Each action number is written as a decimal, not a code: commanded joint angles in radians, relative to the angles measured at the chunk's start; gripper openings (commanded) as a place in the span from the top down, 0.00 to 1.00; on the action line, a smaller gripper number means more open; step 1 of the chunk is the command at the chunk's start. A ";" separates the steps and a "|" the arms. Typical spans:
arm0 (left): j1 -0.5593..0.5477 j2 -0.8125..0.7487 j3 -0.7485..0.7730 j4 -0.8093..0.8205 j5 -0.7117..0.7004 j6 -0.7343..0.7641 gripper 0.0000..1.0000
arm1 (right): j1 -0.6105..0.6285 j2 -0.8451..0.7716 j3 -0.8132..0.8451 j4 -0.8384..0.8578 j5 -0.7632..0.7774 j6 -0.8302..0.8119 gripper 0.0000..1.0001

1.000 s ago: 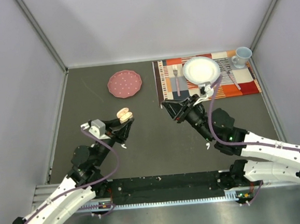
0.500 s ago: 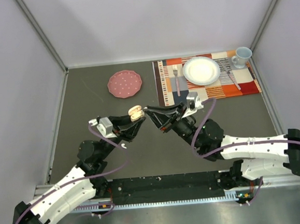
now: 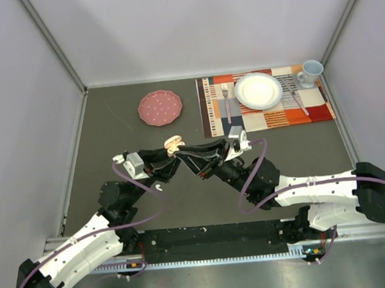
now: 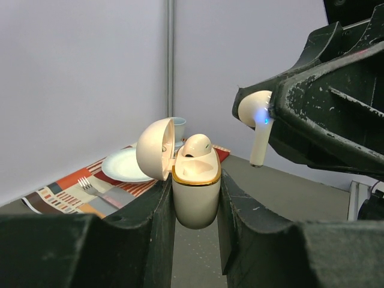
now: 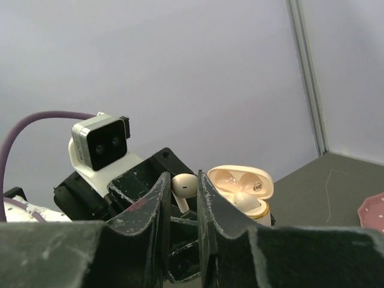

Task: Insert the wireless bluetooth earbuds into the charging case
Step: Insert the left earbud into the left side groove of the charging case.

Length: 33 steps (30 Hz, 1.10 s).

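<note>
Seen from the left wrist, the left gripper (image 4: 195, 207) is clenched on the lower body of the charging case (image 4: 195, 186). It holds the case upright off the table with the lid (image 4: 155, 149) swung back to the left, so the wells face up and stay reachable. One earbud (image 4: 197, 146) already sits in the case. The second earbud (image 4: 259, 129) hangs stem-down, up and to the right of the case and apart from it, pinched by its head in the right gripper (image 4: 267, 114). A blue light glows on it. Stem-down is, I judge, the pose it needs to slide into the free well.

From the right wrist, the right fingers are closed tight on that earbud's head. The open case lies just beyond to the right, and the left arm's wrist camera (image 5: 99, 144) is behind on the left. The free well is not clearly shown here.

From above, both arms meet over the bare middle of the table (image 3: 112, 137), away from the pink plate (image 3: 160, 108) and the placemat (image 3: 270, 111). The held earbud is too small to pick out. A second ago the right arm was drawn back by the placemat's corner and the case was further left. Half a second ago the right tips had swung across but stopped short. Now they hover at the case's open mouth, and the case has crept slightly right to meet them. Both grips are unchanged
</note>
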State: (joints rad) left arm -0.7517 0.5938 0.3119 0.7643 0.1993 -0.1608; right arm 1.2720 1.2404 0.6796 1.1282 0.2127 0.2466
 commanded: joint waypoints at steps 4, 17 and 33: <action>-0.005 -0.009 -0.002 0.029 0.029 0.033 1.00 | 0.013 0.017 0.078 0.018 -0.016 -0.029 1.00; -0.006 -0.031 0.007 0.012 0.051 0.053 1.00 | 0.013 0.051 0.115 -0.065 0.063 -0.056 1.00; -0.006 -0.057 0.009 0.010 0.029 0.050 1.00 | 0.012 0.065 0.097 -0.065 0.082 -0.043 1.00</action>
State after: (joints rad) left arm -0.7544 0.5552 0.3115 0.7231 0.2310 -0.1196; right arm 1.2755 1.3037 0.7494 1.0611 0.2787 0.2024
